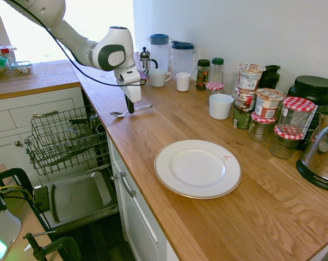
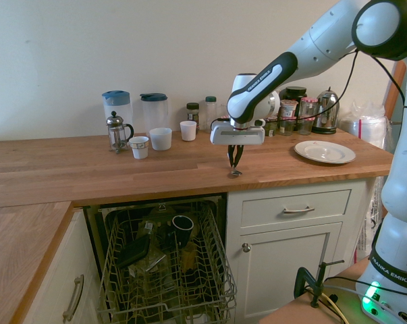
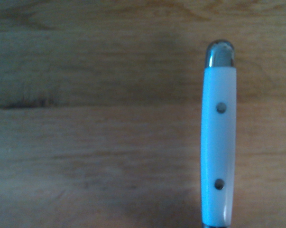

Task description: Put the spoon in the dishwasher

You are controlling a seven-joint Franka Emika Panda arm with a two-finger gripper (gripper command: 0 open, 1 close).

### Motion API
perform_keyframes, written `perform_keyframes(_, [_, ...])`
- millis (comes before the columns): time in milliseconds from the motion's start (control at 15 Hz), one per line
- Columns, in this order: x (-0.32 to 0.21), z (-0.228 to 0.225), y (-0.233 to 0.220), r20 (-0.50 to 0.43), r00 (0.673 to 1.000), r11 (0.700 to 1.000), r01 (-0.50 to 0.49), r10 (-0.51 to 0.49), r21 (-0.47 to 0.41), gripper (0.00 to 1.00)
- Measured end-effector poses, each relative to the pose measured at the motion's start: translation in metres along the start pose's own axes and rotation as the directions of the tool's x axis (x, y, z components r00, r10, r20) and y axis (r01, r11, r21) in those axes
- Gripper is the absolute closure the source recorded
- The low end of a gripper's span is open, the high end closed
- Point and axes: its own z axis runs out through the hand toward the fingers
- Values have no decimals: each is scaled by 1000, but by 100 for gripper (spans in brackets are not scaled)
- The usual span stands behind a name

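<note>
Down by the floor, the dishwasher [image 1: 66, 144] stood open, its wire rack pulled out and the door dropped flat. Up on the wooden counter [image 1: 218, 217], near the edge, the gripper [image 1: 130, 107] pointed straight down with its fingers squeezed tight on the spoon [image 1: 130, 111]. The spoon seemed just off the wood. A good carry would keep the squeeze firm, lift clear, and slide slowly over the rack. Farther back sat a white plate [image 1: 197, 168].
</note>
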Motion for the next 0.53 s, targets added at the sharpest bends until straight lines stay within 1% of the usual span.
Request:
perform_keyframes(200, [-44,-23,27,-31,999,1000,22,-21,16,100])
perform_keyframes(400, [-117,-39,39,-44,996,996,81,-80,33,100])
perform_keyframes(533, [-166,-35,45,-34,991,990,133,-132,40,100])
